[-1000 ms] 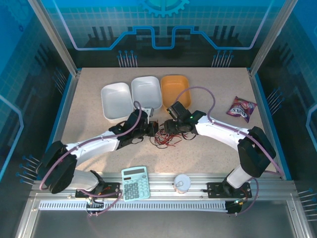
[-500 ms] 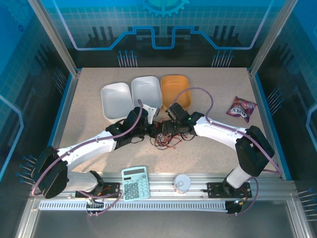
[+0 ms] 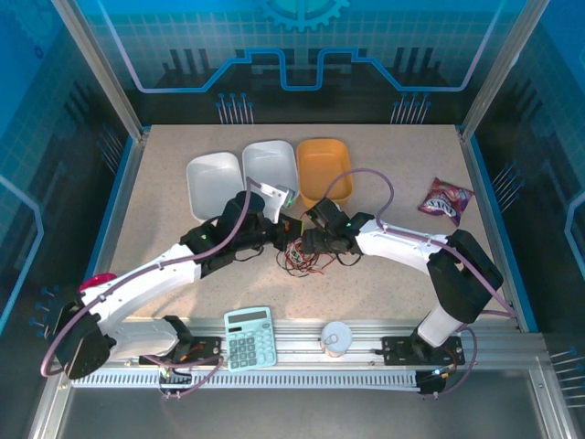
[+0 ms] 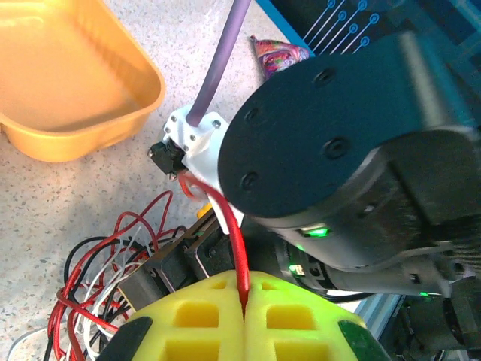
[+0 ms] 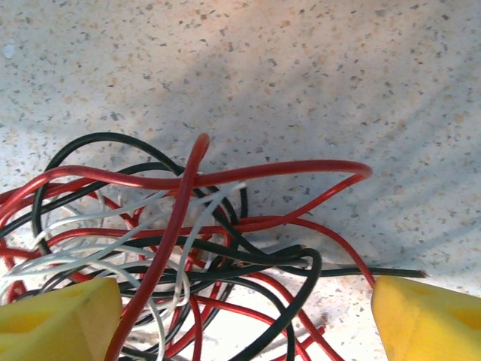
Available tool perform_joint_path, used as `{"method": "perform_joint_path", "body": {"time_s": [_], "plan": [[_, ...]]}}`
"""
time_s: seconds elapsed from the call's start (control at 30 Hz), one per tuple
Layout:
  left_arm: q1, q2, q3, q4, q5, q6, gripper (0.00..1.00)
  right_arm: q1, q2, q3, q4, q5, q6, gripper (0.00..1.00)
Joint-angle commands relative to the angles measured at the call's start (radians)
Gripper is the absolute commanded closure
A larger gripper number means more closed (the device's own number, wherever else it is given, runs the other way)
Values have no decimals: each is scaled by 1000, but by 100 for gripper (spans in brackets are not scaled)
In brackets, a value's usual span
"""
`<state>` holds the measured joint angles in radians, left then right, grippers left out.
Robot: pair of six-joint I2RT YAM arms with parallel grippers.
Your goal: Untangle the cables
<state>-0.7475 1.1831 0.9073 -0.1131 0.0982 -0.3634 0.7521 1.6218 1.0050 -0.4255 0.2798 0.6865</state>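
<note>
ok quick read on this one. The left gripper [image 4: 244, 304] is clamped tight on one red strand [image 4: 234, 241], yellow pads pressed together w/ the wire coming straight out of the seam btw them. From the pinch the strand runs fwd, more or less along the gripper's own axis. It then bends off by the right arm's wrist housing [image 4: 338, 150], which sits just ahead. The rest of the cables [image 4: 94, 271] lie ahead and off to one side of the left fingers, down on the table [image 4: 45, 195].

The right gripper [image 5: 242, 316] is spread wide w/ nothing in it. The tangle sits btw and just ahead of its two fingertips [image 5: 60, 320], red/black/white loops all crossing on the tabletop. One red strand climbs past the fingertip on the wrist cam's left side, closer to the lens than the rest. Prob the same one the left has, can't say 100%.

From the top cam both grippers face each other across the tangle, and the right one looks more squarely over it.

imo the next move turns on that. The held strand leads back toward the left gripper and the bundle sits under the open right jaws. So the right could pin the bundle while the left pulls back along the strand's line. Risk is the whole bundle just drags along w/ it.
</note>
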Motion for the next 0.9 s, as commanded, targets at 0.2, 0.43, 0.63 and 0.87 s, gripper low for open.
{"method": "perform_joint_path", "body": {"time_s": [0.2, 0.43, 0.63, 0.87], "plan": [[-6, -53, 97, -89, -61, 41, 100, -11, -42, -44, -56, 48, 27, 14], [-3, -86, 188, -194, -103, 68, 100, -18, -78, -71, -44, 58, 27, 14], [-3, -88, 204, -203, -114, 84, 100, 12, -184, -102, 34, 53, -27, 15], [0, -74, 245, -222, -175, 124, 100, 37, -313, -159, 142, 33, -76, 9]]}}
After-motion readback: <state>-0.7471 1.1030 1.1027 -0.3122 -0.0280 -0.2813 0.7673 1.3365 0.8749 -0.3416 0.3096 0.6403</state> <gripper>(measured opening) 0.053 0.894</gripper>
